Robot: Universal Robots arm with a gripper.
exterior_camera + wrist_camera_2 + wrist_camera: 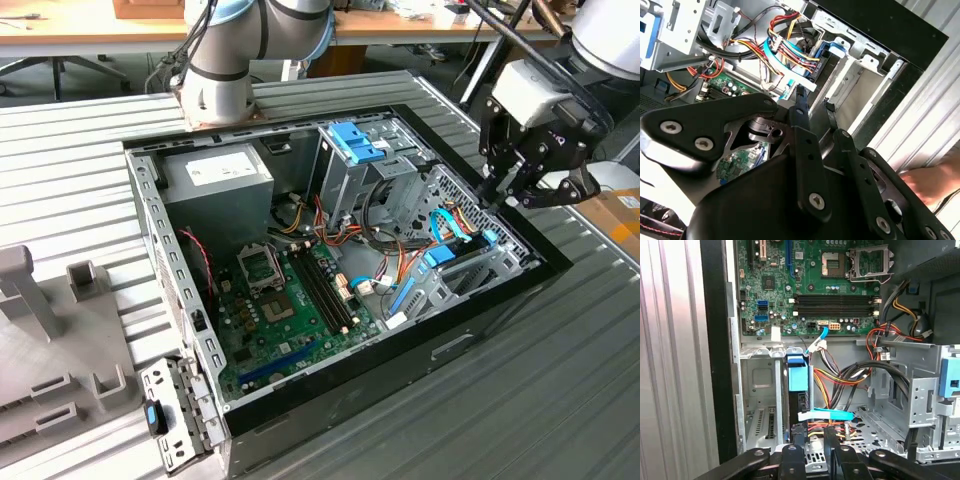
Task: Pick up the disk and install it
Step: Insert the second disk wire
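The disk (pixel 455 258) stands on edge in the drive bay at the open computer case's corner on the exterior view's right. Its blue end tab and black body (pixel 796 374) show between the bay's grey walls, and its blue rail (pixel 821 60) shows next to the cable bundle. My gripper (pixel 492 195) hangs just above that bay, over the case's wall. In both wrist views its two black fingers (pixel 801 100) point down at the disk's end. The gripper (pixel 812 432) is open, with nothing between the fingers, and the gripper (pixel 815 102) stands apart from the disk.
A tall grey cage with a blue latch (pixel 355 140) rises beside the bay. Coloured cables (pixel 840 375) run past the disk. The motherboard (pixel 290 300) and power supply (pixel 215 175) fill the case. A grey bracket with a blue clip (pixel 165 415) lies outside. A person's hand (pixel 932 180) rests on the ribbed table.
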